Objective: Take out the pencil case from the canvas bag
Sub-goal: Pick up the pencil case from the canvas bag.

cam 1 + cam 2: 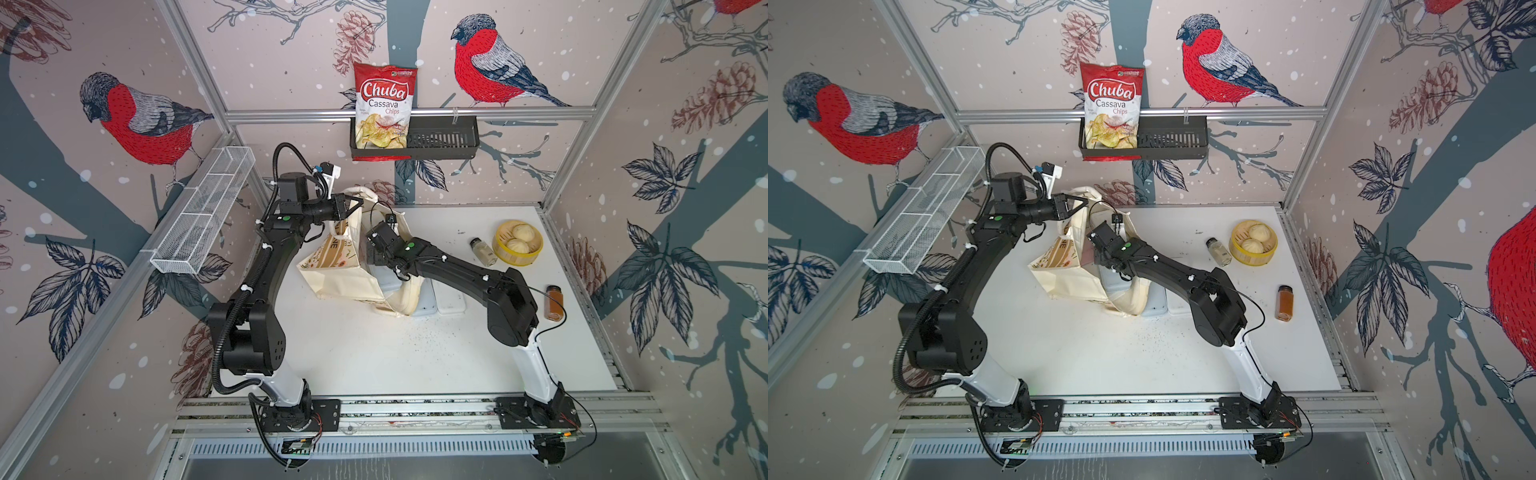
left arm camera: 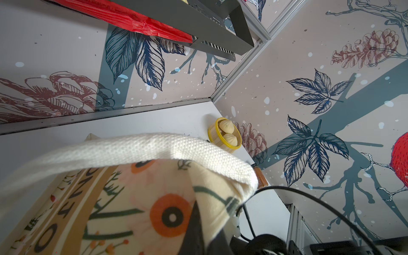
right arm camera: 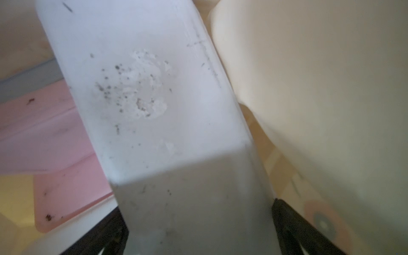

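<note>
fabric is held up for a reason: the left end effector is pinched fully shut on one cream handle of the canvas bag. it holds the handle above the bench, so the bag's mouth gapes toward the other arm instead of sagging closed. the bag slumps on its side beneath that lifted handle, printed panel outward in both top views.

the right end effector is dipped into that opening. its own camera shows the jaws spread wide, with a dark finger on either side of a long, scuffed white box that i take to be the pencil case. the case sits inside the bag, with cream cloth close on one side and a flat pink thing on the other. the fingers flank the case, but i cannot tell whether they press it. it reads as straddling before a squeeze. the box looks rigid and smooth, so a grip set off centre could let it slip or drag cloth along.
</note>
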Action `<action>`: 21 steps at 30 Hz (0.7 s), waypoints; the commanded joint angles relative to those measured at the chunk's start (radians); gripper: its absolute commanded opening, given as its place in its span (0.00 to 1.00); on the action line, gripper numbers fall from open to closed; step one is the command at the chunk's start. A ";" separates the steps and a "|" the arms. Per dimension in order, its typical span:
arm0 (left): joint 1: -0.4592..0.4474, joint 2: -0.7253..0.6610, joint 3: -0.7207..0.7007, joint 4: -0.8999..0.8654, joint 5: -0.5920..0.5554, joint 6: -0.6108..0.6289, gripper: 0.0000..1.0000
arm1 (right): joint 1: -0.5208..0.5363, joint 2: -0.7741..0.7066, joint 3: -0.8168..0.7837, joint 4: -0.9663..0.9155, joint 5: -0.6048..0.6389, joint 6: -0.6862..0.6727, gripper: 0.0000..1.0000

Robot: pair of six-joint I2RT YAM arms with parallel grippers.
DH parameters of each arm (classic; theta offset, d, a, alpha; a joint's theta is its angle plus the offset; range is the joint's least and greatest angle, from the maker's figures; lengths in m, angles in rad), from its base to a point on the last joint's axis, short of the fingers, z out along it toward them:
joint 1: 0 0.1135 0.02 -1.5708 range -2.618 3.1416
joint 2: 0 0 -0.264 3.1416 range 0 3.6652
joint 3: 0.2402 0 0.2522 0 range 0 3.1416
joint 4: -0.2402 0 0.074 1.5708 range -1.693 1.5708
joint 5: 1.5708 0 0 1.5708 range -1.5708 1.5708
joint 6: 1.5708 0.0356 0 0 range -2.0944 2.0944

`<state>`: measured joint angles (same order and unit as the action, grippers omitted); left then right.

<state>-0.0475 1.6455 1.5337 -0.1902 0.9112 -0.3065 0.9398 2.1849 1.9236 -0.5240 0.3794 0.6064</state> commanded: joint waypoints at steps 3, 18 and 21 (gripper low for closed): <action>0.000 -0.007 0.005 0.092 0.026 0.010 0.00 | 0.034 -0.012 -0.003 0.007 -0.103 -0.022 1.00; 0.000 -0.010 0.005 0.088 0.021 0.014 0.00 | 0.038 -0.017 0.004 -0.024 0.038 -0.030 1.00; 0.000 -0.009 0.005 0.086 0.019 0.013 0.00 | 0.025 -0.029 -0.015 -0.050 0.002 0.009 1.00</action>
<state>-0.0471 1.6447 1.5337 -0.1844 0.9081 -0.3061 0.9745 2.1628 1.9160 -0.5316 0.3737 0.5797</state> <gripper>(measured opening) 0.060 0.999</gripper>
